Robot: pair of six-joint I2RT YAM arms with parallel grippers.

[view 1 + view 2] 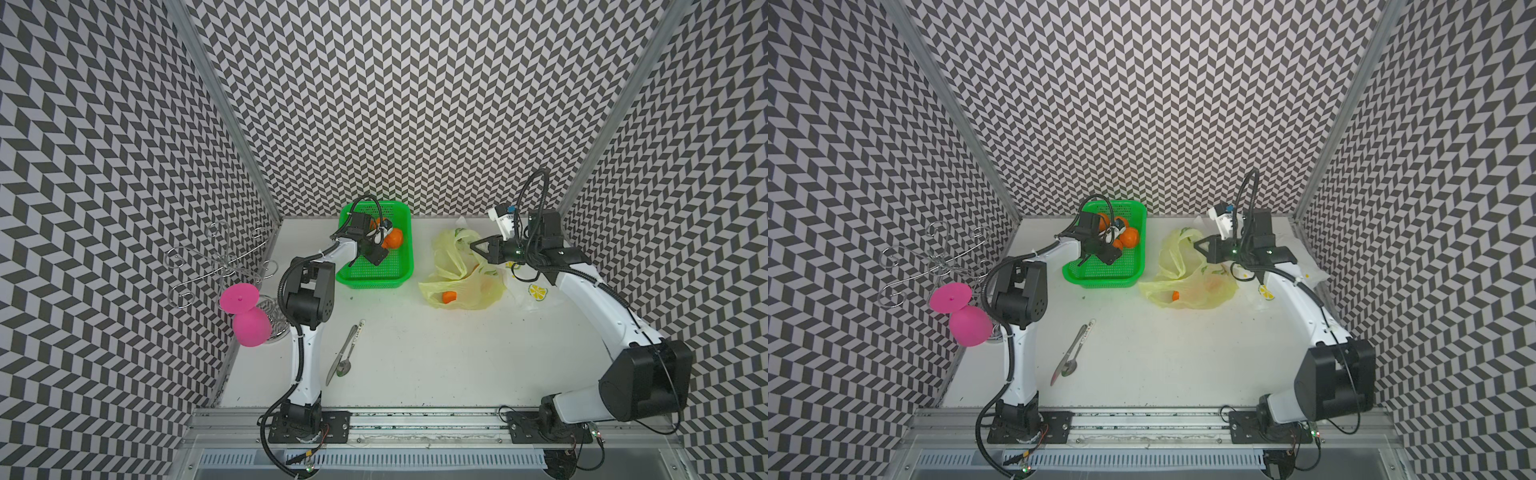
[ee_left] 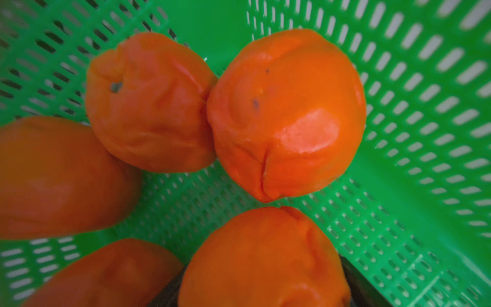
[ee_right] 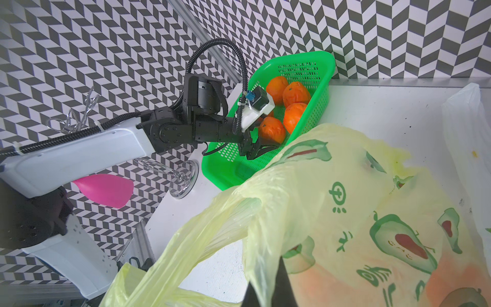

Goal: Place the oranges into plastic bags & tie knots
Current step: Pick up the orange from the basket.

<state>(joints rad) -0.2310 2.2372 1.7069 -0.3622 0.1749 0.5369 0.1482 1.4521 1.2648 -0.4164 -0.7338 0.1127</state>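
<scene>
Several oranges (image 2: 287, 114) lie in the far part of the green mesh basket (image 1: 374, 280). My left gripper (image 3: 265, 147) reaches into the basket with one orange (image 2: 263, 260) between its dark fingers (image 2: 353, 279), which hug both its sides. My right gripper (image 1: 476, 245) is shut on the rim of the yellow-green plastic bag (image 1: 461, 291) and holds it up off the table. One orange (image 1: 449, 297) shows at the bag's mouth, and an orange glow (image 3: 449, 276) shows through the film. The white lemon-print bag (image 1: 536, 291) lies flat under my right arm. No knots show.
A knife and a spoon (image 1: 345, 353) lie on the white table in front of the basket. A wire hook rack (image 1: 220, 262) with a pink cup (image 1: 249, 324) stands at the left wall. Patterned walls close in three sides.
</scene>
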